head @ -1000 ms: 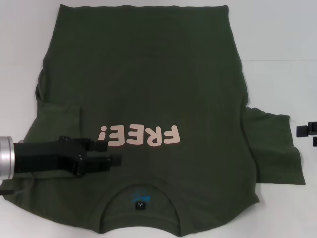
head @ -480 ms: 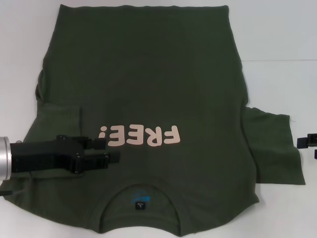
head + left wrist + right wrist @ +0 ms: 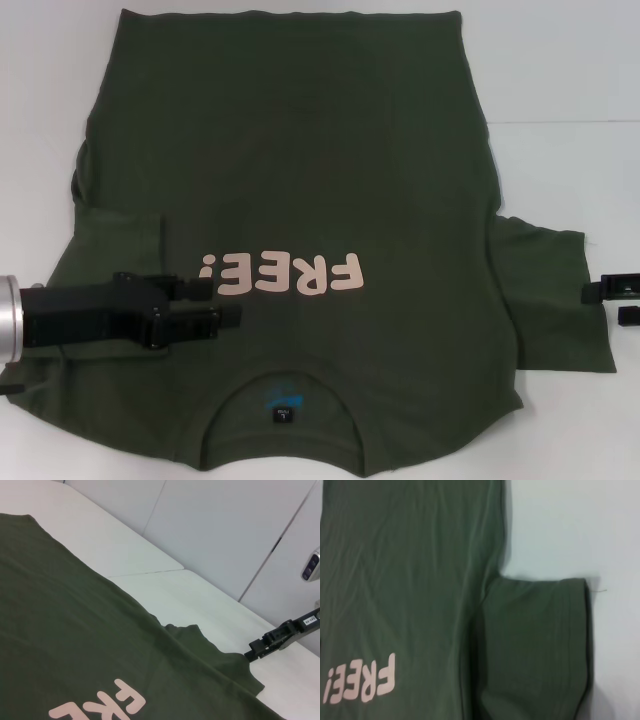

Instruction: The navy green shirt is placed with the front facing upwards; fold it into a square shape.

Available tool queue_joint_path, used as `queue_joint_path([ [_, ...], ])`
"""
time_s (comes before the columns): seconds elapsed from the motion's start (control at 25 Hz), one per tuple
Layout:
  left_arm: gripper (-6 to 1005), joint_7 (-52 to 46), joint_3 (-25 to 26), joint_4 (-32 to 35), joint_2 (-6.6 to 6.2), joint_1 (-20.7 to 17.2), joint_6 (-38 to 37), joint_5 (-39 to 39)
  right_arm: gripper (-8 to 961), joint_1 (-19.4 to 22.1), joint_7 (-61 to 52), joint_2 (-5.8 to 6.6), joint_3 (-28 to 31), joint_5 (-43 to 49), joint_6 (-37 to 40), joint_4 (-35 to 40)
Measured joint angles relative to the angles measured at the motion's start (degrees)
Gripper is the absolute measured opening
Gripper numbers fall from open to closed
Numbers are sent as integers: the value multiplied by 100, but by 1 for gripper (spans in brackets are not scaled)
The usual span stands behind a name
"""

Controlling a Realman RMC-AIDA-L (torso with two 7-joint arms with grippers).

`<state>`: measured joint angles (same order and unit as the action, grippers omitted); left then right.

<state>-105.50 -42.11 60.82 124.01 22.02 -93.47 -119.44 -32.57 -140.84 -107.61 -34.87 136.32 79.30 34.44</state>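
The navy green shirt (image 3: 300,160) lies flat on the white table (image 3: 560,80), front up, with its collar (image 3: 283,392) nearest me and the pink "FREE!" print (image 3: 280,275) upside down. Its left sleeve (image 3: 120,240) is folded in over the body. The right sleeve (image 3: 550,300) is spread out flat and fills much of the right wrist view (image 3: 535,645). My left gripper (image 3: 222,303) hovers open over the shirt beside the print, holding nothing. At the outer hem of the right sleeve my right gripper (image 3: 618,302) is open; the left wrist view also shows this right gripper (image 3: 257,647) there.
Bare white table surrounds the shirt on the left, right and far sides. A seam in the table (image 3: 560,122) runs off to the right. A pale panelled wall (image 3: 225,525) rises behind the table's far edge.
The left gripper has stayed where it was. The right gripper has come down at the right sleeve's hem.
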Motion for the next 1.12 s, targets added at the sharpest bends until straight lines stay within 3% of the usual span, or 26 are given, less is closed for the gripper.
queue_joint_path([
  [0.4, 658, 0, 1, -9, 0, -22, 33, 0, 767, -149, 10, -128, -40, 0, -194, -72],
  [1.12, 657, 11, 139, -9, 0, -27, 93, 7, 706, -319, 13, -129, -145, 5, -293, -198],
])
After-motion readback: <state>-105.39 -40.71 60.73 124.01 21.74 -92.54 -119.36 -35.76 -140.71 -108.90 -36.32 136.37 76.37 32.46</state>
